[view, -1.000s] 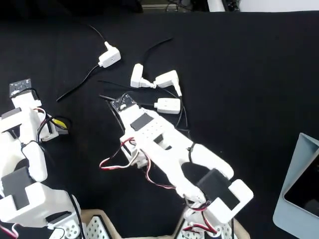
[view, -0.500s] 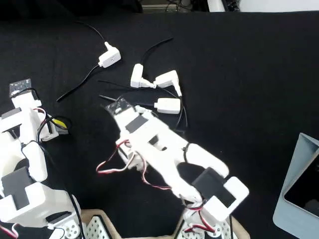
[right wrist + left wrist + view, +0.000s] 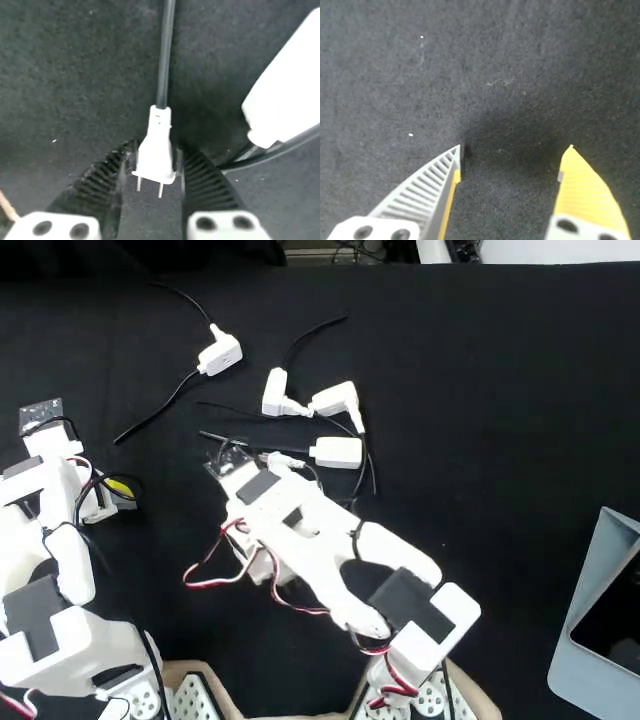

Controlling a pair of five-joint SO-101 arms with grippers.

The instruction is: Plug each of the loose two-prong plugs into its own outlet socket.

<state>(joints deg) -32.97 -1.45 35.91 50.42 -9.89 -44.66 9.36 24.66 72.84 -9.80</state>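
The right tool [image 3: 155,167] is clenched on a small white plug [image 3: 157,137]. It pinches the plug by its two sides. The plug's two thin metal prongs stick out toward the wrist camera. A black cord [image 3: 165,55] runs from the other end of the plug, away over the black bench [image 3: 60,60]. Near the plug lies a white socket block [image 3: 282,95], with dark cords next to it.

Seen from above, the right arm leans in from the near edge toward the middle of the bench. Past it, a pair of white blocks [image 3: 278,395] lie end to end and touch. Farther off, a lone white block [image 3: 219,353] lies by itself with its own black cord.

The left tool [image 3: 512,170] is released. Its gray finger and its yellow finger stand wide apart with nothing between them, just above the bare black cloth. It sits at the left side of the bench, well apart from the plug and the blocks.

A gray bin [image 3: 600,610] stands at the right edge.
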